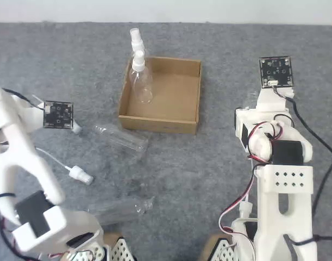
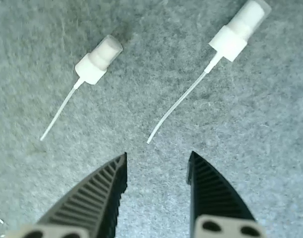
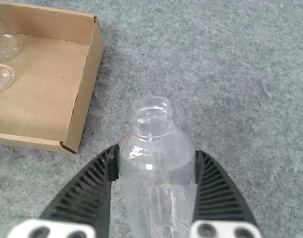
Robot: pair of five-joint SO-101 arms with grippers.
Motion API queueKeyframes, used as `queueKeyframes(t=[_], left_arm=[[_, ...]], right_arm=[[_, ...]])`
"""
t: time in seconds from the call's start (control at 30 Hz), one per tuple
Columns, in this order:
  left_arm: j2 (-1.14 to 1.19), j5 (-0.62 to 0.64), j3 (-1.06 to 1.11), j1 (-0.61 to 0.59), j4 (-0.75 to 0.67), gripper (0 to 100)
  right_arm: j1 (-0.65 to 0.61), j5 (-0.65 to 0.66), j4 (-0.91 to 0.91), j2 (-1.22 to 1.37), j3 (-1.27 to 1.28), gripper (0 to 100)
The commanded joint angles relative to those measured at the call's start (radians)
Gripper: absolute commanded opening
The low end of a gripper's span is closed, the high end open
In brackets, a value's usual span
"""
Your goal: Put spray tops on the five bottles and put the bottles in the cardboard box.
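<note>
bottle in right tool; grey carpet lies all around.

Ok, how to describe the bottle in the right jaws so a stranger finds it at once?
Find the cardboard box on the grey carpet; to its side, the right gripper has its jaws shut on a clear bottle. The two bottles in the box wear spray tops and two others lie on the carpet; this one is gripped, its neck open.

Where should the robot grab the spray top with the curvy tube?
Probably the chunky white collar of that spray top, not its thin tube. It lies flat on the carpet, so the open left gripper should come straight down, a jaw each side.
</note>
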Motion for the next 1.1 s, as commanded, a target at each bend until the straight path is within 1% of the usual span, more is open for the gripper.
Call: queueKeyframes(t=[0.0, 0.27, 0.57, 0.87, 1.07], left_arm=[[-0.015, -0.044, 0.005, 0.003, 0.005, 18], [-0.009, -0.049, 0.038, 0.006, 0.0, 18], [-0.009, -0.158, 0.047, 0.008, 0.002, 18], [-0.009, -0.173, 0.154, 0.084, -0.002, 18], [-0.011, -0.172, 0.285, 0.135, -0.101, 18]], right_arm=[[0.002, -0.003, -0.015, -0.045, -0.015, 9.1], [0.002, 0.002, -0.007, -0.045, -0.017, 9.1], [0.002, 0.002, -0.005, -0.045, -0.017, 9.1], [0.002, 0.002, -0.01, -0.036, -0.017, 9.1], [0.002, 0.002, -0.012, -0.036, -0.017, 9.1]])
